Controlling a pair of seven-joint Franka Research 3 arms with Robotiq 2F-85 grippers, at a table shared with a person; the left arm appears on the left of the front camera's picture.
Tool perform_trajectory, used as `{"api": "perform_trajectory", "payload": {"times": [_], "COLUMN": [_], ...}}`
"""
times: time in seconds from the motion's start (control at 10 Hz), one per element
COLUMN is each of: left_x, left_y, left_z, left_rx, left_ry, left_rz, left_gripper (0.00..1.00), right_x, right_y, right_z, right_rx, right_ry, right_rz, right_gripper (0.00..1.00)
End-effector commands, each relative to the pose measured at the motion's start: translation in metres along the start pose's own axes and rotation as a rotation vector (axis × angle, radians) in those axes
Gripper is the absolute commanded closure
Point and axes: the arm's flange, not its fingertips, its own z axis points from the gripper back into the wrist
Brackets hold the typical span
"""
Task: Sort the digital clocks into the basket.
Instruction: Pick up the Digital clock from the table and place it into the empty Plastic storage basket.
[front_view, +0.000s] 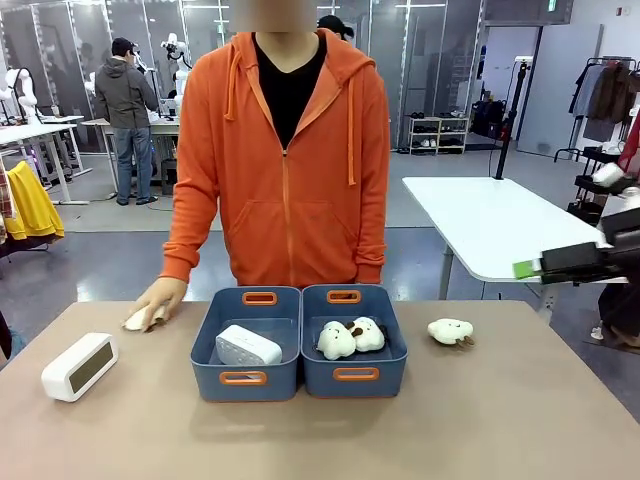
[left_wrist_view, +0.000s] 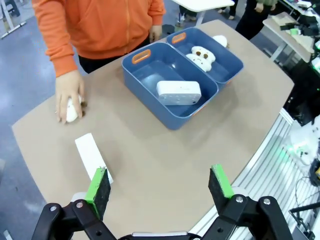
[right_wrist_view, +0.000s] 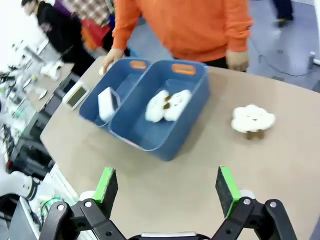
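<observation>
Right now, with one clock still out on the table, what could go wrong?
1. The loose digital clock lies near the left edge of the table; a clumsy grasp by the open left gripper might push it off.
2. The person's hand rests on a plush toy close by; a reach could meet it.
3. The baskets look alike; the clock could land in the right basket with the two plush toys, not the left basket holding the other clock.
</observation>
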Motion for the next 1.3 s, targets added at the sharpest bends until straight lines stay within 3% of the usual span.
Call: {"api": "perform_trajectory", "payload": {"times": [0.0, 0.1, 0.3, 0.5, 0.7, 0.8, 1.2], "left_x": [-0.001, -0.001, 0.0, 0.005, 0.007, 0.002, -0.023], "left_y": [0.001, 0.001, 0.0, -0.006, 0.008, 0.02, 0.068], "left_z": [0.001, 0.001, 0.0, -0.012, -0.049, -0.076, -0.162], "left_rx": [-0.006, -0.006, 0.0, 0.353, 0.501, 0.529, 0.396], "left_ry": [0.013, 0.013, 0.0, 0.046, 0.121, 0.192, 0.428], "left_rz": [-0.013, -0.013, 0.0, -0.097, -0.118, -0.053, 0.173], "left_gripper": [0.0, 0.0, 0.0, 0.0, 0.0, 0.0, 0.0], "right_x": [-0.085, 0.0, 0.0, 0.0, 0.0, 0.0, 0.0], "right_y": [0.02, 0.0, 0.0, 0.0, 0.0, 0.0, 0.0], "right_z": [0.02, 0.0, 0.0, 0.0, 0.0, 0.0, 0.0], "right_rx": [-0.068, 0.0, 0.0, 0.0, 0.0, 0.0, 0.0], "right_ry": [-0.096, 0.0, 0.0, 0.0, 0.0, 0.0, 0.0], "right_rz": [-0.103, 0.0, 0.0, 0.0, 0.0, 0.0, 0.0], "right_gripper": [0.0, 0.0, 0.0, 0.0, 0.0, 0.0, 0.0]}}
